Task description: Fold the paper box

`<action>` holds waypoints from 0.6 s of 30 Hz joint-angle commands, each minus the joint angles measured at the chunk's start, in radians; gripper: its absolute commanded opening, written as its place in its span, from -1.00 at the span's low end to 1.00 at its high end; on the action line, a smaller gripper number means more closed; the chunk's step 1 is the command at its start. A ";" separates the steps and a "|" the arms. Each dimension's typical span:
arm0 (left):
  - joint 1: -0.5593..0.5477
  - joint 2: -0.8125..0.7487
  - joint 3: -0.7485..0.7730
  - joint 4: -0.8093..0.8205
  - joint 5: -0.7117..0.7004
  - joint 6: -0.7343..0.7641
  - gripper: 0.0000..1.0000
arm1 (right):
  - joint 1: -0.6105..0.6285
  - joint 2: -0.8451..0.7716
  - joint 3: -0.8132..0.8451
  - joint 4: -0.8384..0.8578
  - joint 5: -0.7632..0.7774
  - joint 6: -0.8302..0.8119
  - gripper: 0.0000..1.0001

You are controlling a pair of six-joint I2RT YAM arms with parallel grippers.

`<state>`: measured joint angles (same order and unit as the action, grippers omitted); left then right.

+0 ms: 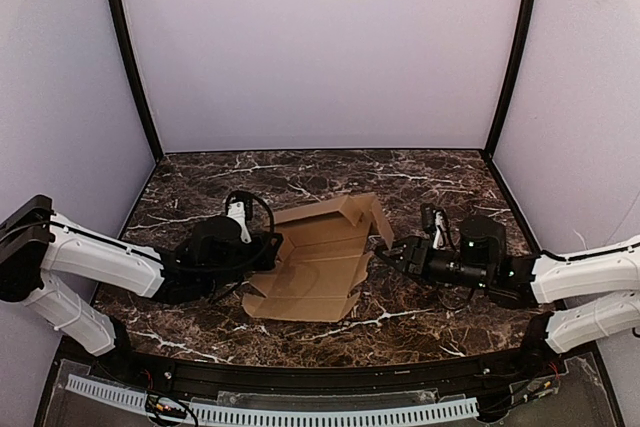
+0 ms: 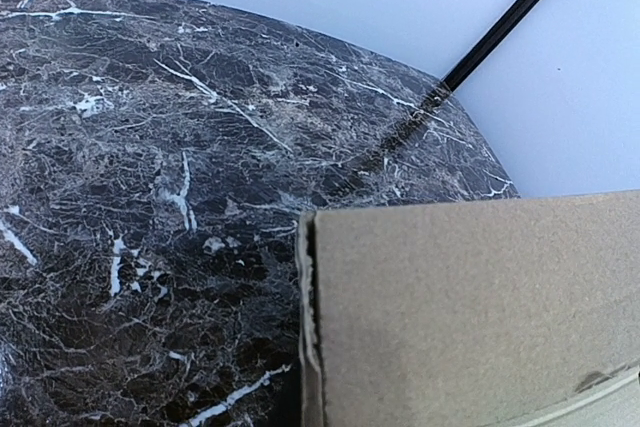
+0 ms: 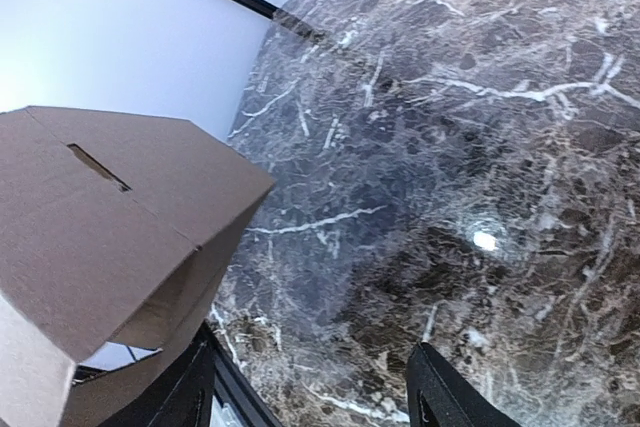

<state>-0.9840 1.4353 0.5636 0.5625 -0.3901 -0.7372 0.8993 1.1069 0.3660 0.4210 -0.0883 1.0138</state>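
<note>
The paper box (image 1: pixel 315 262) is a brown cardboard sheet held up at a tilt over the marble table by my left gripper, with its far flaps and right flap (image 1: pixel 381 219) raised. My left gripper (image 1: pixel 271 248) is at the sheet's left edge. In the left wrist view a cardboard panel (image 2: pixel 470 307) with a doubled edge covers the fingers, so they are hidden. My right gripper (image 1: pixel 396 251) is at the sheet's right edge. In the right wrist view it (image 3: pixel 320 397) is open, and a folded flap with a slot (image 3: pixel 100 237) hangs over its left finger (image 3: pixel 185 392). Nothing is between the fingers.
The dark marble table (image 1: pixel 200 182) is walled by pale panels with black corner posts (image 1: pixel 130 57). A black rail (image 1: pixel 300 379) runs along the near edge by the arm bases.
</note>
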 commanded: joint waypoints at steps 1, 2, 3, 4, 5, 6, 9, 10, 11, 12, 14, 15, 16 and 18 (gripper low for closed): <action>0.008 -0.033 -0.034 0.065 0.067 -0.023 -0.99 | -0.008 0.028 -0.035 0.296 -0.088 0.042 0.29; 0.010 -0.031 -0.036 0.075 0.077 -0.022 -0.99 | -0.007 0.035 -0.037 0.323 -0.099 0.049 0.28; 0.011 -0.030 -0.038 0.082 0.082 -0.020 -0.99 | -0.007 0.046 -0.039 0.355 -0.110 0.055 0.28; 0.011 -0.028 -0.038 0.092 0.091 -0.018 -0.99 | -0.008 0.057 -0.041 0.385 -0.120 0.061 0.27; 0.011 -0.028 -0.038 0.096 0.096 -0.018 -0.99 | -0.007 0.068 -0.041 0.417 -0.129 0.067 0.27; 0.011 -0.025 -0.038 0.102 0.102 -0.018 -0.99 | -0.007 0.083 -0.039 0.440 -0.135 0.075 0.26; 0.011 -0.020 -0.041 0.119 0.110 -0.018 -0.99 | -0.007 0.127 -0.028 0.493 -0.153 0.094 0.24; 0.011 -0.017 -0.041 0.124 0.116 -0.018 -0.99 | -0.007 0.143 -0.025 0.519 -0.162 0.101 0.23; 0.011 -0.012 -0.041 0.131 0.118 -0.017 -0.99 | -0.007 0.160 -0.023 0.541 -0.167 0.109 0.22; 0.011 -0.010 -0.041 0.133 0.123 -0.018 -0.99 | -0.007 0.177 -0.021 0.563 -0.170 0.116 0.22; 0.011 -0.005 -0.041 0.140 0.130 -0.019 -0.99 | -0.006 0.207 -0.019 0.609 -0.177 0.131 0.19; 0.011 -0.002 -0.041 0.146 0.132 -0.021 -0.99 | -0.005 0.221 -0.018 0.633 -0.178 0.138 0.18; 0.011 -0.001 -0.041 0.148 0.138 -0.022 -0.99 | -0.005 0.234 -0.018 0.659 -0.178 0.144 0.17; 0.010 0.002 -0.043 0.154 0.145 -0.025 -0.99 | -0.005 0.252 -0.016 0.681 -0.175 0.155 0.15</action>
<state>-0.9722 1.4353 0.5335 0.6674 -0.2893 -0.7555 0.8974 1.3247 0.3401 0.9703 -0.2481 1.1339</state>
